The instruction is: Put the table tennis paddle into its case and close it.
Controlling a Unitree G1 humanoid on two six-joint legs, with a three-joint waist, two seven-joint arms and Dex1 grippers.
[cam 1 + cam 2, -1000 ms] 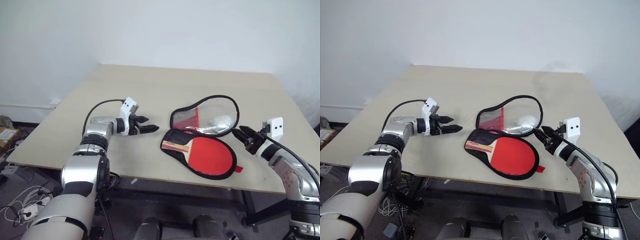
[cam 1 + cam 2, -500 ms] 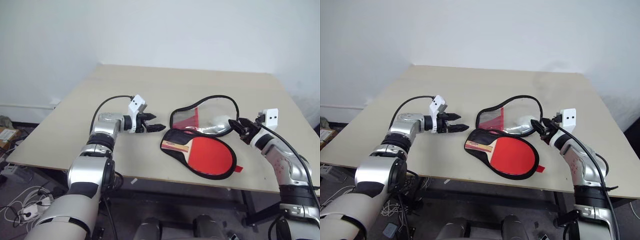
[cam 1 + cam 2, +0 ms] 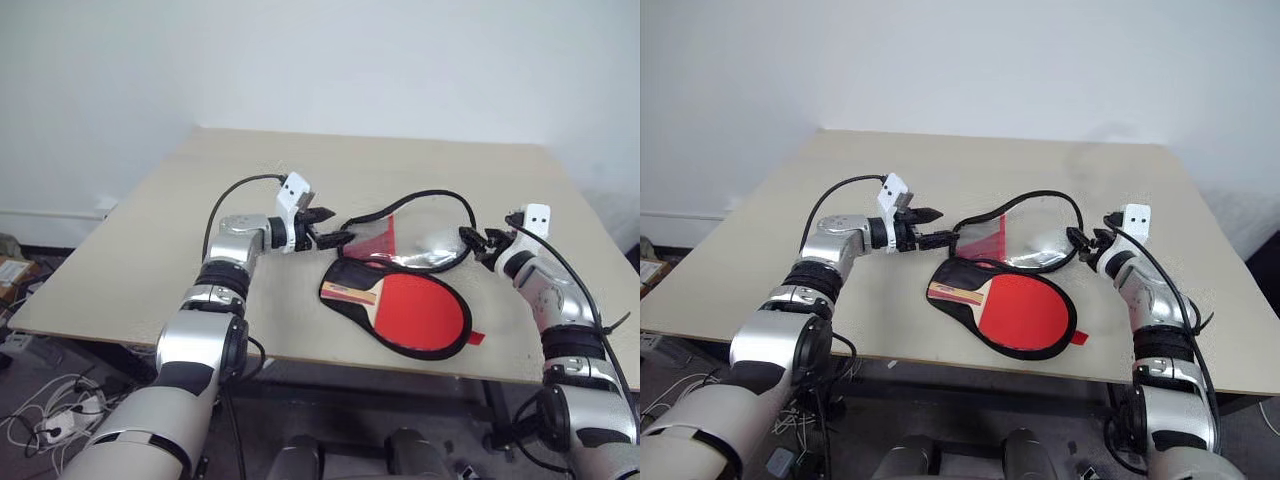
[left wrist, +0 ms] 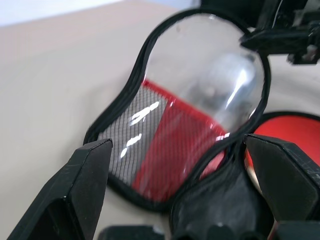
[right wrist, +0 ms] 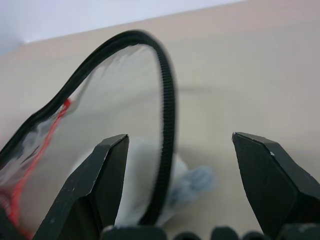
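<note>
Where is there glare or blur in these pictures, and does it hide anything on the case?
Left wrist view: white glare streaks on the case's clear panel, so what lies under it cannot be told; the open left gripper is soft. Right wrist view: the case's black edge is blurred past the open right gripper. Left eye view: even light; the table tennis paddle reads clearly.

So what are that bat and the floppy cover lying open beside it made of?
The table tennis paddle looks like matte red rubber on a pale wooden handle; grain can't be made out. The case seems soft black fabric with piped edging, and its open flap is probably clear glossy plastic, judging by the bright glare.
</note>
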